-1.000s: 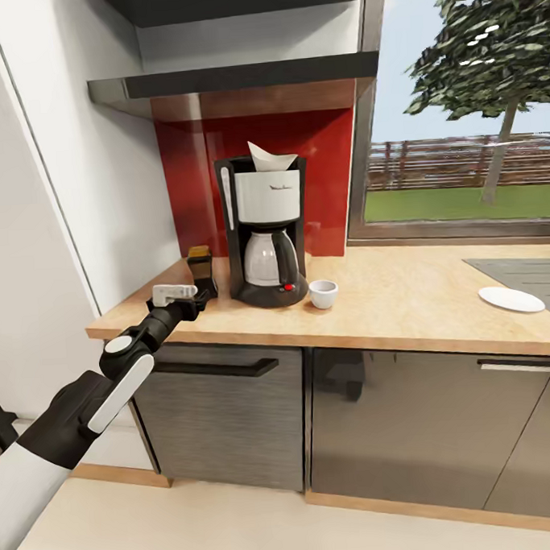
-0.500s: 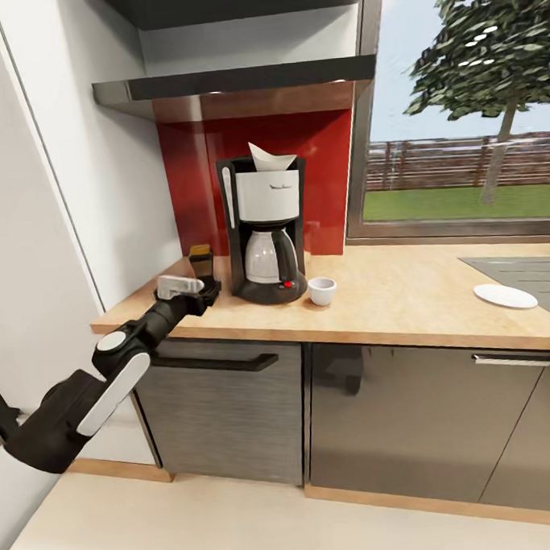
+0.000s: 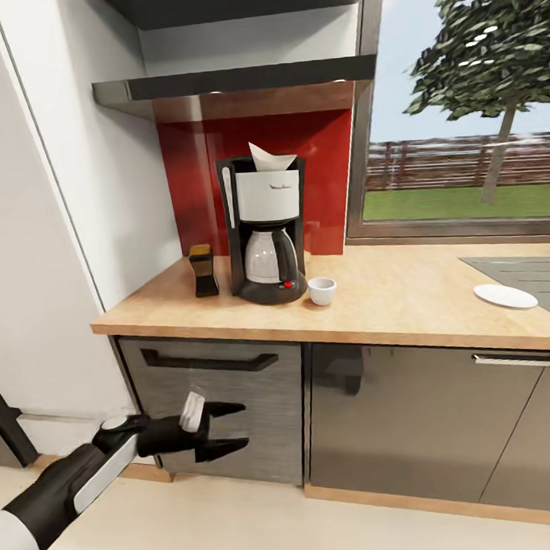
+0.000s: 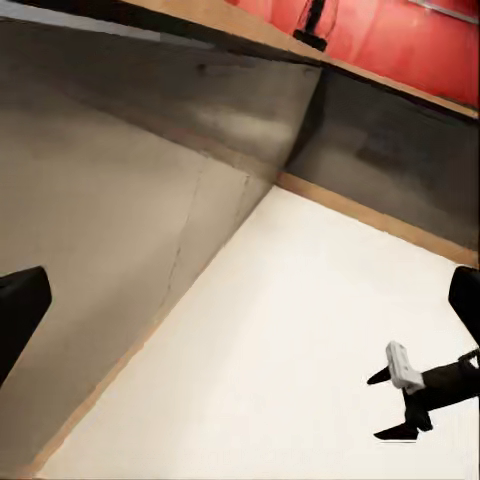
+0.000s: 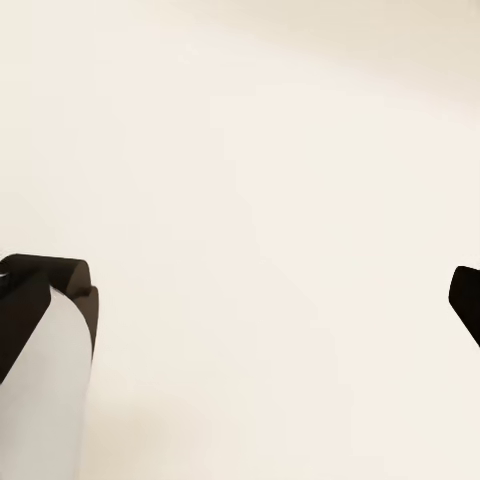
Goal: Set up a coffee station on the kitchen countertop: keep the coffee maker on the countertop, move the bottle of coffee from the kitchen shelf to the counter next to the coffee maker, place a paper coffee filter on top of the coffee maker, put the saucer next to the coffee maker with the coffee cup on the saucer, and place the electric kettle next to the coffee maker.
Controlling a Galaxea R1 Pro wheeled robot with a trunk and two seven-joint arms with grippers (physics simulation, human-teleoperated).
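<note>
Head view: the left gripper (image 3: 235,427) hangs low before the dark grey cabinet front (image 3: 225,406), its two black fingers spread apart, holding nothing. Well above it on the light tan wood-look countertop (image 3: 405,300) stand the small dark jar of coffee with a golden-brown lid (image 3: 202,271), just beside the black-and-white drip coffee maker (image 3: 266,227), which is topped by a white folded paper filter (image 3: 270,157). A small white cup (image 3: 322,291) sits by the machine's other side, and a flat round white saucer (image 3: 506,296) lies well apart from it. The thin dark grey wall shelf (image 3: 241,82) is overhead.

Left wrist view: cabinet fronts and pale floor (image 4: 300,350); the right gripper (image 4: 392,405) shows with its black fingers parted.

Right wrist view: pale floor between widely spread finger edges.
</note>
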